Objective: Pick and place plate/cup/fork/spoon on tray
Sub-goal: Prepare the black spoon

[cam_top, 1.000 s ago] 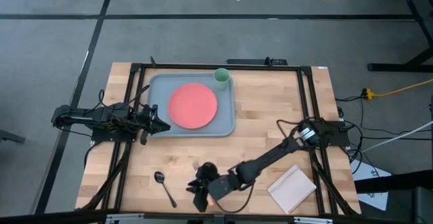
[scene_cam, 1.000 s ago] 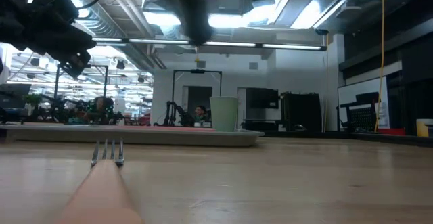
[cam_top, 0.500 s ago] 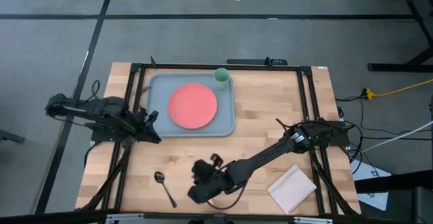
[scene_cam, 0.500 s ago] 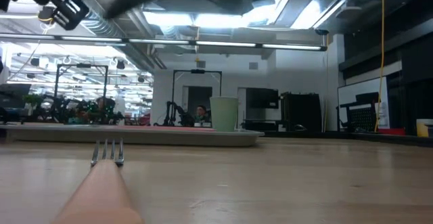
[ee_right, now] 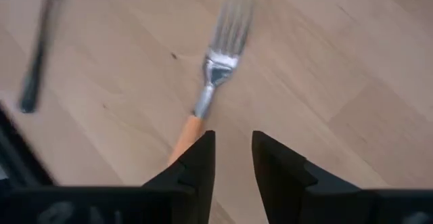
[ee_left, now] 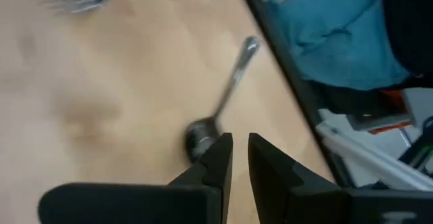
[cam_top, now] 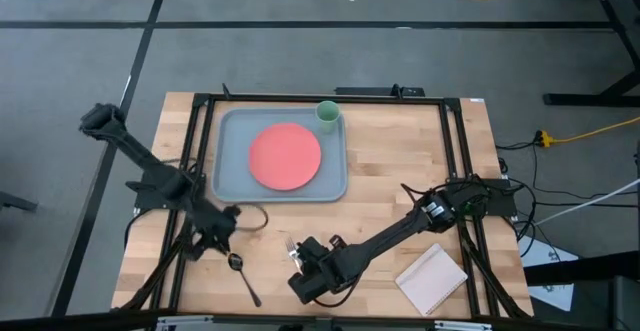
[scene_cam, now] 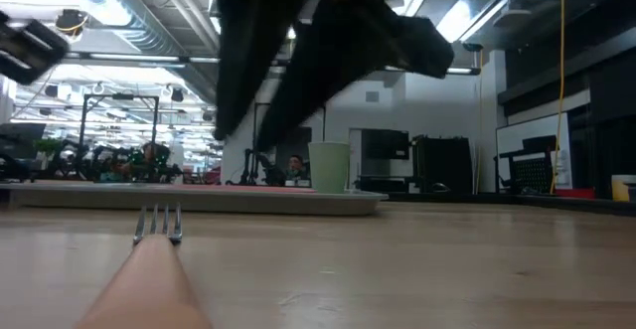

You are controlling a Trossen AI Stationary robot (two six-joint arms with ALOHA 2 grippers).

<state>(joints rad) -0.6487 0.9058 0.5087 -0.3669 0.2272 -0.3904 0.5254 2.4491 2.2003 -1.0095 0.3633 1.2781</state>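
Pale wooden tabletop [cam_top: 390, 186] fills my feed. My left gripper [ee_left: 235, 158] hovers right over the small dark oval-bowled spoon [ee_left: 218, 111], fingers narrowly parted. Beside it, my right gripper [ee_right: 230, 158] sits above the orange-handled, silver-tined fork [ee_right: 211, 82], fingers narrowly apart, holding nothing.

Wooden table [cam_top: 390, 186]: tray [cam_top: 228, 176], spoon [cam_top: 241, 274], fork [cam_top: 293, 248], notepad [cam_top: 431, 278].
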